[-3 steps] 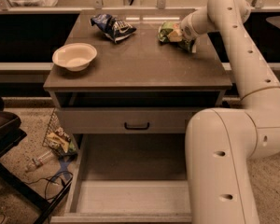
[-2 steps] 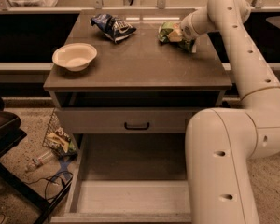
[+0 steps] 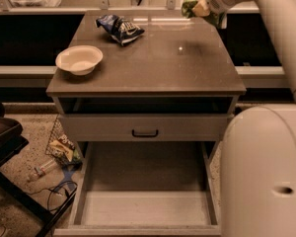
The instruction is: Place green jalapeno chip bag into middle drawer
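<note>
The green jalapeno chip bag (image 3: 191, 2) is held off the tabletop near the table's back right corner. My gripper (image 3: 205, 7) is shut on its right side, and the white arm comes in from the upper right. The middle drawer (image 3: 144, 209) is pulled out at the bottom of the cabinet, with a pale flat floor and low side walls. Nothing lies in it. The gripper and bag are far behind and above the drawer.
A dark blue chip bag (image 3: 119, 27) lies at the back of the brown tabletop (image 3: 153, 63), and a white bowl (image 3: 79, 59) sits at its left. A grey drawer front with a black handle (image 3: 145, 132) sits above the open drawer. My arm's base (image 3: 264, 172) stands at the right. Litter (image 3: 61, 149) lies on the floor at the left.
The gripper has lifted the green bag off the tabletop, up and slightly to the right. The bowl, the blue bag and the drawers have not moved.
</note>
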Tool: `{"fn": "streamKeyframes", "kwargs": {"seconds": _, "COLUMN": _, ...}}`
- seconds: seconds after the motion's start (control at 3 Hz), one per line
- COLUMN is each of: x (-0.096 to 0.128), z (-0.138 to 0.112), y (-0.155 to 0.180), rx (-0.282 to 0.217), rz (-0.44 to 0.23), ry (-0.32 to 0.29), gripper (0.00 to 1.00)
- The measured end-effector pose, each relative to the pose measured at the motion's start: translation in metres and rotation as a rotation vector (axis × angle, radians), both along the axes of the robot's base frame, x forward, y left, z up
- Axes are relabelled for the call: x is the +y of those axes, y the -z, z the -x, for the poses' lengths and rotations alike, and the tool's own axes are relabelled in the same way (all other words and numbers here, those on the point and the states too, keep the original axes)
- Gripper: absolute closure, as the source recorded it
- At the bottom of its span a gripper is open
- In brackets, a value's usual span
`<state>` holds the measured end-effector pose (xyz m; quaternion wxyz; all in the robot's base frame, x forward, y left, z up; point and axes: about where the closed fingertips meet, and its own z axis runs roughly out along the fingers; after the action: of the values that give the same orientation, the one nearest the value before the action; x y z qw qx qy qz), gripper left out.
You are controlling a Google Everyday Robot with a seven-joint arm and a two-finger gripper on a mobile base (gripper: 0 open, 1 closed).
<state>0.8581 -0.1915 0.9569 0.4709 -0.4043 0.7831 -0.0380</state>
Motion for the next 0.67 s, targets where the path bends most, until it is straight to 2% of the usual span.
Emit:
{"fn": "streamKeyframes", "kwargs": {"seconds": 0.33, "x": -0.005, "z": 0.039, "y": -0.065, "rx": -0.097, "rz": 0.071, "ry": 0.016, "gripper": 1.00}}
{"fn": "streamKeyframes", "kwargs": {"seconds": 0.67, "x": -0.013, "z": 0.083, "y": -0.096, "rx": -0.145, "rz": 0.069, "ry": 0.023, "gripper": 1.00}}
